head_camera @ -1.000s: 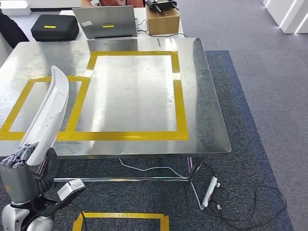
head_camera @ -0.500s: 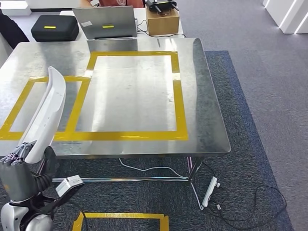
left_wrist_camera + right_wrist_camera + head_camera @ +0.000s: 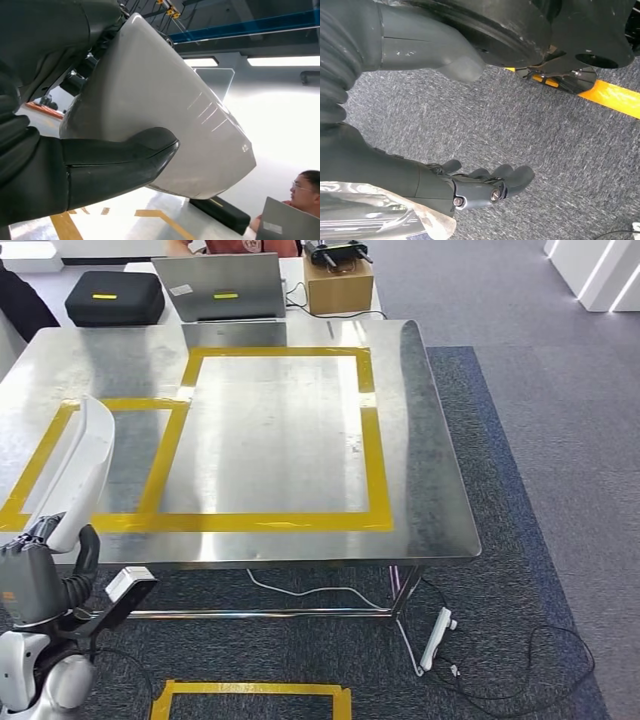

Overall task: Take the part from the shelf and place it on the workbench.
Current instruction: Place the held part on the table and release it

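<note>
At worktop's (image 3: 423,440) near-left edge: long white curved plastic part (image 3: 79,475) gripped by left hand (image 3: 30,575); right hand (image 3: 486,185) hanging, fingers apart, nothing held. Transport step judged done; lowering onto worktop required next.

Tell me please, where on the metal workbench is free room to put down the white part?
The big yellow-taped square is bare metal. The smaller taped rectangle beside it is bare too, under the white part gripped by the left hand. Crowding is beyond the far edge: laptop, black case, cardboard box.

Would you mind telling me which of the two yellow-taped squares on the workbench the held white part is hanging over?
The smaller left square; the white part, held by the left robot hand, overlaps it, while the big square lies clear.
</note>
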